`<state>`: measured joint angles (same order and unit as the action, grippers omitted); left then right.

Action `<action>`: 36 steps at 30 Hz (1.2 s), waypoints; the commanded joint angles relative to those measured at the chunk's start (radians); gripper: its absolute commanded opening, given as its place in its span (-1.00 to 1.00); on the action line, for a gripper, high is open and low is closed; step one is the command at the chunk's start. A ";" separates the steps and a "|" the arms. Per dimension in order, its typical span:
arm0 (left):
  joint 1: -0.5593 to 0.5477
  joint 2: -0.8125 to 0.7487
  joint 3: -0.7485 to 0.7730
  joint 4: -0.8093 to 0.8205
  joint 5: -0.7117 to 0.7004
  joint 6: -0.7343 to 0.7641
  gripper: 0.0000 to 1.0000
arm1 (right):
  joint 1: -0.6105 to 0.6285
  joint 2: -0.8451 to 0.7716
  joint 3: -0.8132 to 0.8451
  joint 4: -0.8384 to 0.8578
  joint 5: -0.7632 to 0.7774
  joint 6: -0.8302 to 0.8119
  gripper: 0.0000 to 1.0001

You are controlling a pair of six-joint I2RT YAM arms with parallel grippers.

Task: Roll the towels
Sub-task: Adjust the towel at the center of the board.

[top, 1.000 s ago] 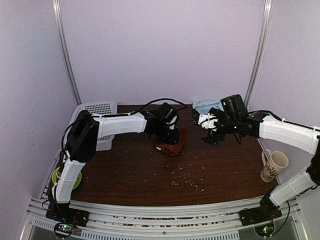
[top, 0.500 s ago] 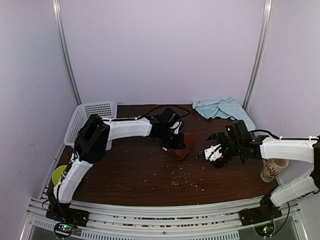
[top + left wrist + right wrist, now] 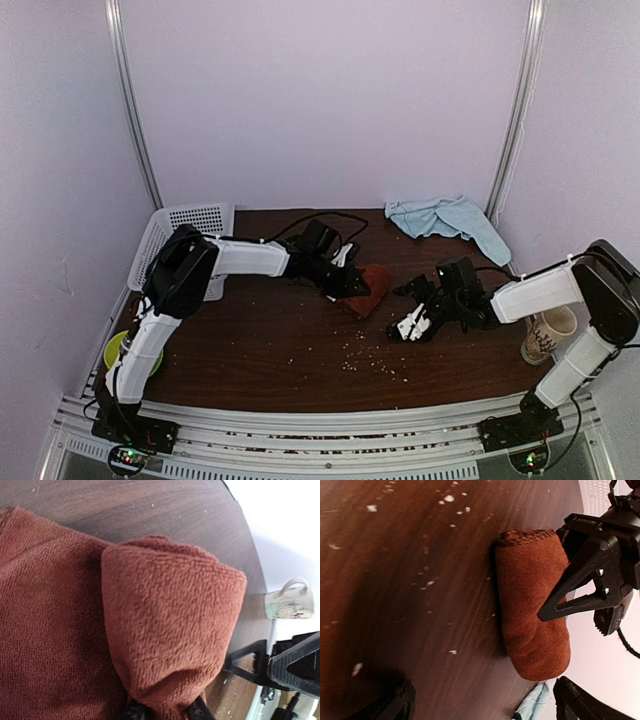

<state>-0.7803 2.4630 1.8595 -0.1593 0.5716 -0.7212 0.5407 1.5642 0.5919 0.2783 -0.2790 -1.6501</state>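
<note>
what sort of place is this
Probably a robot test cell: bare white walls box in a dark table, a metal mounting rail along its near edge, a rust-red towel as prop.

On the dark table lies a rust-red towel; beyond it a pale-blue towel, crumbs nearer, basket leftward, mug rightward.

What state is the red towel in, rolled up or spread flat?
Neither: the red towel is partly folded on the table, with the jaws of the left gripper pinching it.
</note>
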 commanded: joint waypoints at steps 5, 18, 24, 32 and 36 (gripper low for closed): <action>0.041 0.020 -0.094 -0.048 0.029 0.018 -0.35 | -0.003 0.188 0.045 0.346 0.073 -0.136 0.95; 0.059 0.033 -0.062 -0.098 0.041 0.067 -0.29 | 0.018 0.413 0.165 0.471 0.133 -0.191 0.93; 0.058 0.033 -0.071 -0.103 0.057 0.097 -0.23 | 0.025 0.445 0.222 0.377 0.129 -0.194 0.75; 0.060 -0.024 -0.103 -0.122 0.052 0.152 -0.11 | 0.044 0.436 0.293 0.144 0.150 -0.161 -0.27; 0.067 -0.077 -0.102 -0.182 0.007 0.202 0.09 | 0.055 0.389 0.317 -0.017 0.137 -0.121 -0.40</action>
<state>-0.7334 2.4298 1.7931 -0.1623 0.6544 -0.5892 0.5793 1.9850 0.8974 0.5182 -0.1413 -1.8229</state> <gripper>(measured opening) 0.488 0.309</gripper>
